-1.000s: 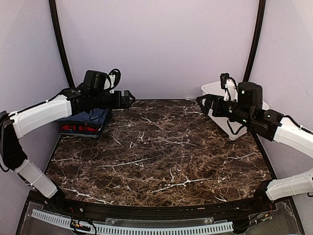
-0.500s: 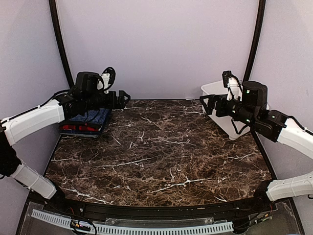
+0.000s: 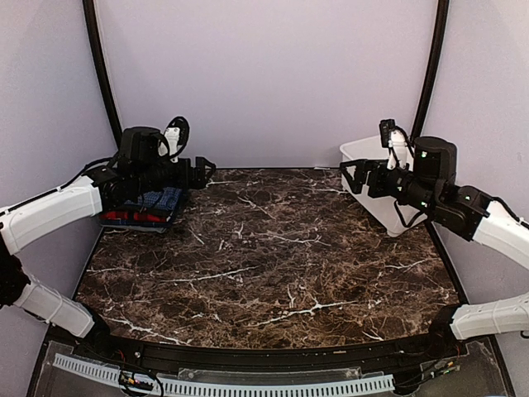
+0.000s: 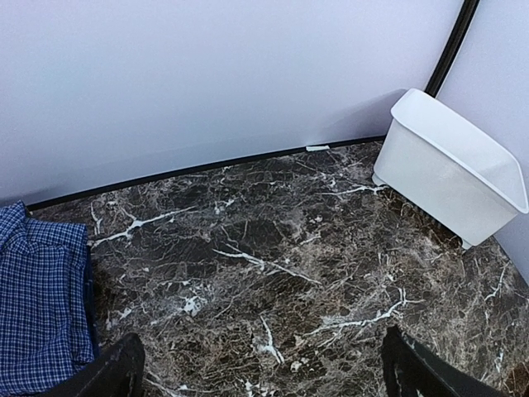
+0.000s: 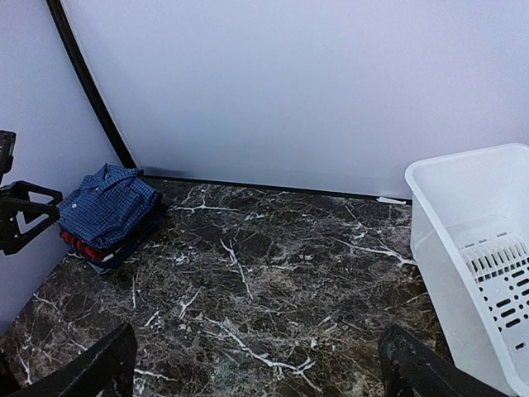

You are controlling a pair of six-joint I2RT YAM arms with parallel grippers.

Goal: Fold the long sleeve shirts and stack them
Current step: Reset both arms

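Three shirts (image 3: 142,211) are seen folded and stacked at the far left corner of the table (image 3: 264,265), close to the wall (image 3: 264,74). The blue shirt (image 5: 107,203) is on top with its collar up, the red shirt is under it, and the dark shirt is at the bottom with only its edge shown. In the left wrist view the blue shirt's check is seen at the lower left, just beside one finger (image 4: 116,372). The left gripper (image 3: 202,172) is held in the air just beside the stack, on its right side, aimed across the table. Its jaws are spread wide and nothing is clamped between them. The right gripper (image 3: 351,175) is held in the air at the far right, in front of the basket (image 3: 364,153), aimed toward the stack. Its jaws are likewise spread wide with nothing in them, as seen from its own wrist camera, where bare marble is framed between the two fingers (image 5: 107,364). The basket is set at the far right corner, well apart from the shirts. Neither gripper is touching cloth or basket.
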